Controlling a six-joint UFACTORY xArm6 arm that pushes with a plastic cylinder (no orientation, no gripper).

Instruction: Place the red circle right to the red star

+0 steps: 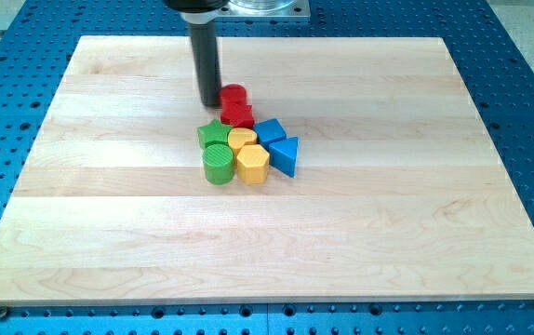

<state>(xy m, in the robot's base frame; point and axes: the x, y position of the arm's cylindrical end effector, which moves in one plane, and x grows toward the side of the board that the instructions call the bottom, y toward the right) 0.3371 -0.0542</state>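
- Sitting nearest on the tabletop (109, 242), green cylinder (218, 164), yellow hexagon (252, 164) and blue triangle (285, 155) cluster together.
- Behind them, red star (238, 114).
- Farther, red circle (234, 94) touches the star's far side, not yet at its right.
- My tip (210, 102), no jaws, rests at the circle's left.

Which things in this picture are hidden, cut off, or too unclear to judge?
- Camera view: the arm above the rod is cut off by the view's top edge.
- Whether my tip touches the red circle cannot be told.
- The red circle is partly hidden by the red star; their shared edge is unclear.
- The green star is partly covered by the green cylinder.
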